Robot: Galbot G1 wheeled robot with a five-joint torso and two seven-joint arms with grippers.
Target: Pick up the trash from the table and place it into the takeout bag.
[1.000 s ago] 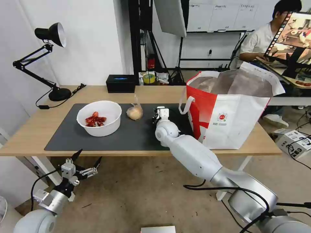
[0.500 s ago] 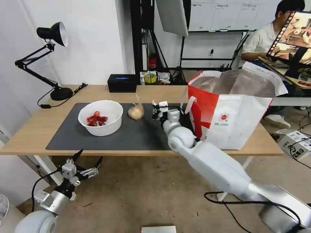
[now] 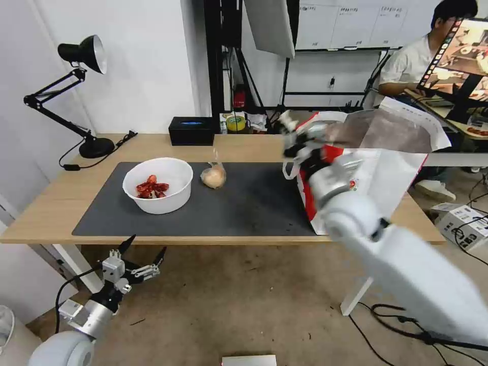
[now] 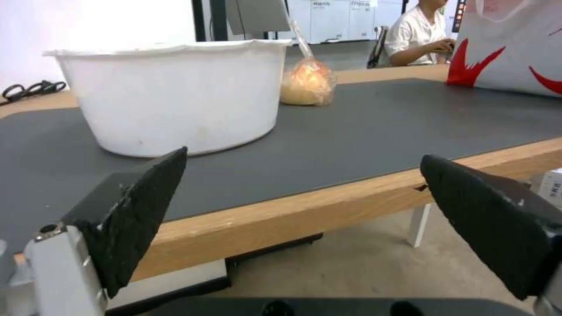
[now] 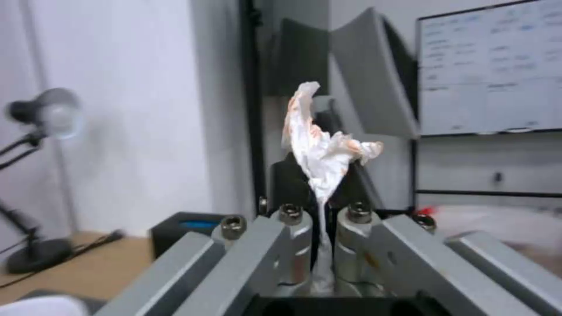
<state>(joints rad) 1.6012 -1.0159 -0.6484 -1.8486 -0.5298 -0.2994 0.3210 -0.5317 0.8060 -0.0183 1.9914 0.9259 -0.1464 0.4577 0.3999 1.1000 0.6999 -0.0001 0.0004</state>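
My right gripper (image 3: 296, 135) is raised over the left rim of the white-and-red takeout bag (image 3: 366, 178), which stands at the table's right end. In the right wrist view it (image 5: 320, 197) is shut on a crumpled white tissue (image 5: 319, 145) with orange stains. A white bowl (image 3: 157, 184) with red scraps and a small knotted clear bag (image 3: 213, 176) rest on the dark grey mat (image 3: 244, 208). Low in front of the table's (image 3: 51, 203) left end hangs my left gripper (image 3: 145, 246), open and empty. In its wrist view my left gripper (image 4: 304, 210) faces the bowl (image 4: 170, 96), the knotted bag (image 4: 307, 83) and the takeout bag (image 4: 515, 48).
A black rectangular box (image 3: 190, 130) sits at the table's back edge, and a tape roll is behind the table. A black desk lamp (image 3: 81, 56) stands at the back left. A cardboard box (image 3: 462, 218) lies on the floor to the right.
My right arm has lifted off the mat and swung up and to the right, carrying the tissue to the bag's rim. The left arm has barely moved.
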